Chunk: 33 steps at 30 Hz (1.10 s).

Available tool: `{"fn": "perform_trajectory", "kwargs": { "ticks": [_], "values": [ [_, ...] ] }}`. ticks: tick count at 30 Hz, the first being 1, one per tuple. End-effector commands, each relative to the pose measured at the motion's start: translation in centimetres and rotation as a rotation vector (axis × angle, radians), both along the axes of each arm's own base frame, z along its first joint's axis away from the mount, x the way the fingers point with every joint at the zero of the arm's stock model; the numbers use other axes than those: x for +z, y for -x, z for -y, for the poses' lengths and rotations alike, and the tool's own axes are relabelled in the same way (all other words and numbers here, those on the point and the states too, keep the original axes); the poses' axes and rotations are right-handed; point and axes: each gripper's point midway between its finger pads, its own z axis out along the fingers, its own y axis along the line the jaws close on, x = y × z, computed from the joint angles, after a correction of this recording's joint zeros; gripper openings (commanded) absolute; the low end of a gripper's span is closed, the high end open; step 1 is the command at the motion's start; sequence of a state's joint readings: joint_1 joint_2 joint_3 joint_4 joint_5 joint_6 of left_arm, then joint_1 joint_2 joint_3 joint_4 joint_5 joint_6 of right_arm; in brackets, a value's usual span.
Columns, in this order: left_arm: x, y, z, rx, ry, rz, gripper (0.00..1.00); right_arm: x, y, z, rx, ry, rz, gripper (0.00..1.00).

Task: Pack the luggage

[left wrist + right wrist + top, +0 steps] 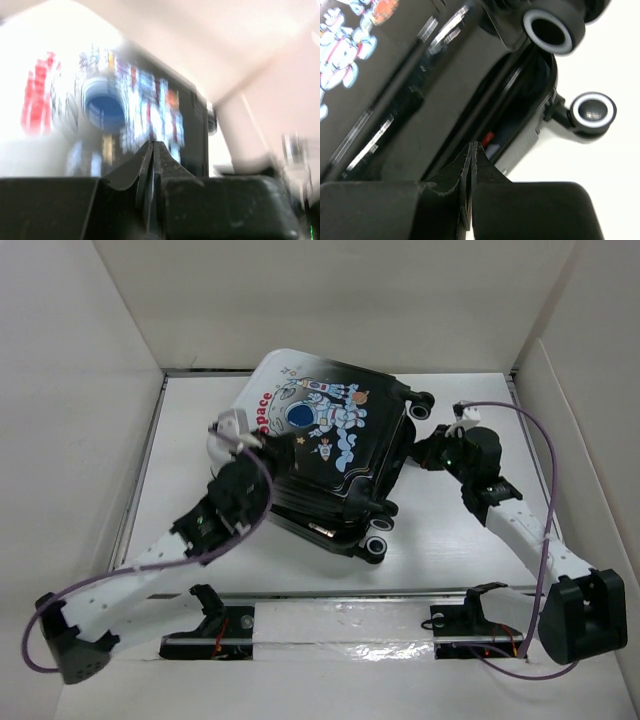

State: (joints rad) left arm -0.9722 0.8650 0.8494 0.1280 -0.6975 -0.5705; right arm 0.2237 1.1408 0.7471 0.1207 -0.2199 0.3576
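Observation:
The luggage (330,430) lies flat mid-table, its astronaut lid tilted a little above the lower shell, leaving a gap on the right side. My left gripper (228,432) is shut and empty above the lid; the left wrist view shows the blurred lid picture (125,110) just beyond its closed fingers (145,160). My right gripper (422,452) is shut and empty at the luggage's right side, by the gap. The right wrist view shows the gap (520,100), a red and white bit inside (487,140), and two wheels (553,27).
White walls enclose the table on the left, back and right. Two wheels (376,547) of the luggage stick out toward the near edge. A shiny strip (340,620) runs across the front between the arm bases.

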Motion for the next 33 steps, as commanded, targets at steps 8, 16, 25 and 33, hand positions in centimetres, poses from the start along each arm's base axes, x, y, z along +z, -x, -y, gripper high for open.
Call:
{"fn": "perform_trajectory", "kwargs": {
  "ticks": [8, 16, 25, 33],
  "values": [
    [3.5, -13.9, -13.1, 0.253, 0.225, 0.049, 0.12, 0.4, 0.0, 2.7, -0.091, -0.021, 0.074, 0.00],
    [-4.8, -18.2, -23.5, 0.347, 0.240, -0.195, 0.13, -2.3, -1.0, 2.8, -0.107, -0.003, -0.002, 0.00],
    [-17.4, -23.2, -24.1, 0.297, 0.222, -0.509, 0.10, -5.2, -2.2, 2.4, -0.144, 0.020, -0.073, 0.00],
    [-18.4, -22.7, -17.8, 0.180, 0.259, -0.459, 0.04, -6.3, -5.3, -1.6, -0.082, 0.000, -0.104, 0.00]
  ]
}}
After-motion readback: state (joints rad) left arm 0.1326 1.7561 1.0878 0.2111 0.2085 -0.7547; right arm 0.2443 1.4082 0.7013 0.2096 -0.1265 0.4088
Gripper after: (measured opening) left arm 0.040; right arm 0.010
